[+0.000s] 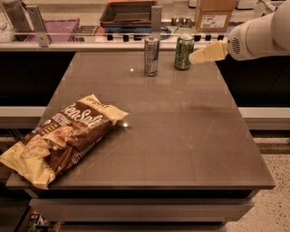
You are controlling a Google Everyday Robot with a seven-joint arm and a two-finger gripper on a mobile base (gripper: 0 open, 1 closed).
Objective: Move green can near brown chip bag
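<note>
The green can (183, 52) stands upright at the far edge of the brown table (181, 131), right of a taller slim silver-and-blue can (151, 55). The brown chip bag (63, 136) lies at the table's near left corner, far from the can. My gripper (195, 57), with pale yellow fingers, reaches in from the right on a white arm (258, 34). Its tip is right beside the green can, on the can's right side.
Behind the table runs a counter with a dark tray (129, 13), a purple bin (59, 29) and a cardboard box (214, 14). The table drops off at its right edge (253, 145) to a speckled floor.
</note>
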